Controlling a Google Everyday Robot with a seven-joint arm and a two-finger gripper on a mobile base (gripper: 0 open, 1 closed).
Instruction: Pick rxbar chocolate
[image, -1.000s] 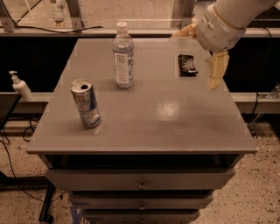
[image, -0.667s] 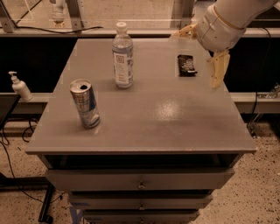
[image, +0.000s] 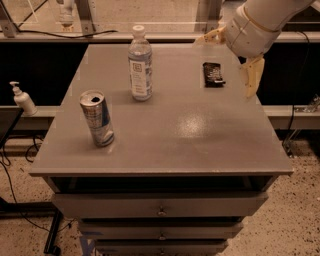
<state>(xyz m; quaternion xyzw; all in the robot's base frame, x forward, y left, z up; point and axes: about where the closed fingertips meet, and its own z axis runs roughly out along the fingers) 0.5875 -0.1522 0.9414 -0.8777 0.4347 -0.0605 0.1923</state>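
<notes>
Right now I see my pincer (image: 227, 64) spread wide open above the far right edge of the table (image: 175, 135). The rxbar chocolate (image: 213, 74) lies flat on the table to the left of the pincer, well apart from the water bottle (image: 140, 65) and the can (image: 97, 118).

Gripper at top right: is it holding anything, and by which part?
Nothing. The gripper hovers open near the rxbar chocolate, which lies flat on the table.
</notes>
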